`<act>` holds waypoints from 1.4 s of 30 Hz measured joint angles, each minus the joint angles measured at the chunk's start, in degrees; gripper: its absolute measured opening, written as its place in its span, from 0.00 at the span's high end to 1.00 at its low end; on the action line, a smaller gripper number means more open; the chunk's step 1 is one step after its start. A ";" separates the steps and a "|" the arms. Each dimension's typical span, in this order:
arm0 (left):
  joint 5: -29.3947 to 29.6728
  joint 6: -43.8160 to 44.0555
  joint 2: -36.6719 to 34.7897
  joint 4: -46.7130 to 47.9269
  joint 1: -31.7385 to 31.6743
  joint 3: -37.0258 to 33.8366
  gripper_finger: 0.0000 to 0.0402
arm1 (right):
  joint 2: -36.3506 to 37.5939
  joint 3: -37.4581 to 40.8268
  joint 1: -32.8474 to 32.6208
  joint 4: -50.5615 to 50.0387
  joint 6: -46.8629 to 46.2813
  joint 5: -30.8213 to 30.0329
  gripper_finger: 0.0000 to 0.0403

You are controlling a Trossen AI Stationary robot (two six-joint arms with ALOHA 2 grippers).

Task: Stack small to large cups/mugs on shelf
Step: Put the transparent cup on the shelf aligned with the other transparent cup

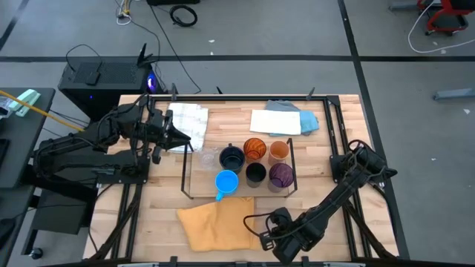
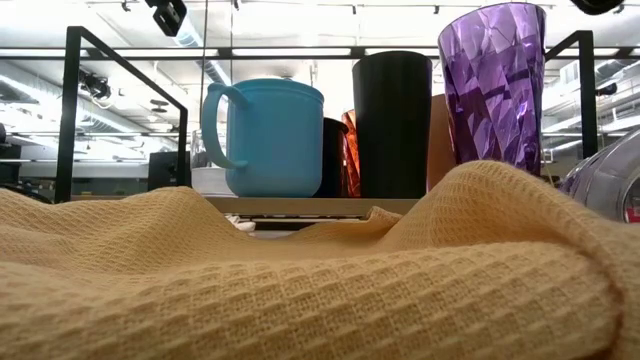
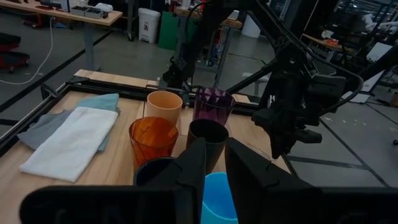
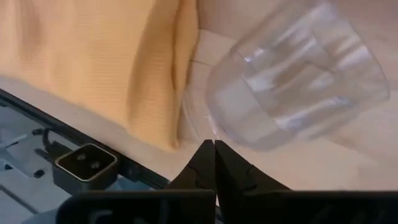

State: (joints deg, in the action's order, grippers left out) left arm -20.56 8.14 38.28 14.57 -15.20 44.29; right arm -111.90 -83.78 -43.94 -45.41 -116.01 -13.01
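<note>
1. Our right gripper [image 1: 269,239] sits low at the near edge of the table, and in the right wrist view its fingers [image 4: 214,163] are pressed together tip to tip, holding nothing.
2. A small clear glass [image 4: 298,81] lies on its side just ahead of those closed tips, beside the yellow waffle-weave cloth [image 4: 106,56]. We judge this glass to be the piece we are after.
3. To do it well, we should part the fingers first, then close across the glass wall, not the rim; it is smooth and round and would likely roll or slip under a push.
4. We should keep clear of the soft cloth so no fold gets pinched.
5. Our left gripper [image 1: 178,138] waits beside the shelf [image 1: 194,175], its fingers close together, with nothing between them.
6. On the shelf, well ahead of our right gripper, stand the bright blue handled mug [image 1: 226,182], a matte black cup [image 1: 255,173], the faceted purple translucent cup [image 1: 280,175], a dark navy mug [image 1: 231,157] and two orange cups [image 1: 254,149].
</note>
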 joint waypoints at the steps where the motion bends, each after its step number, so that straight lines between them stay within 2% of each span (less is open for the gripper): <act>1: 0.00 -0.02 0.00 0.00 0.00 0.00 0.83 | 0.00 -0.05 0.17 0.19 0.27 -0.04 0.99; 9: 0.00 -0.02 0.00 0.02 0.00 0.00 0.84 | -0.02 -0.05 1.96 0.08 3.91 -0.05 1.00; 12: 0.00 -0.02 0.00 0.06 0.00 0.00 0.83 | -1.23 -0.03 2.46 3.37 4.91 0.01 1.00; 15: 0.00 0.00 -0.02 0.33 0.00 0.00 0.82 | -4.14 -0.07 2.71 8.87 5.93 3.22 1.00; 19: 0.00 0.13 -0.02 0.41 0.00 -0.02 0.82 | -6.87 -1.29 2.65 8.66 5.81 4.88 1.00; 25: 0.00 0.02 -0.02 0.37 0.00 -0.02 0.83 | -8.53 -6.68 2.99 -2.54 8.21 3.88 1.00; 30: 0.00 0.00 -0.02 0.37 0.00 -0.02 0.82 | -7.35 -11.14 2.43 -4.30 12.32 -1.80 1.00; 34: 0.00 -0.09 -0.02 0.37 0.00 -0.02 0.81 | -7.02 -19.25 1.73 -14.63 15.54 -5.20 1.00; 39: 0.13 -1.34 -0.02 0.32 0.00 -0.02 0.82 | -6.84 -25.78 1.38 -28.18 15.30 -5.03 0.99; 42: 0.39 -1.44 -0.02 0.31 0.00 -0.02 0.83 | -6.93 -26.37 1.41 -28.20 17.25 -4.40 0.95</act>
State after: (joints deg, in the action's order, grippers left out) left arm -20.16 6.70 38.26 14.87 -15.20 44.27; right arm -118.83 -110.15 -42.54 -73.61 -98.75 -17.41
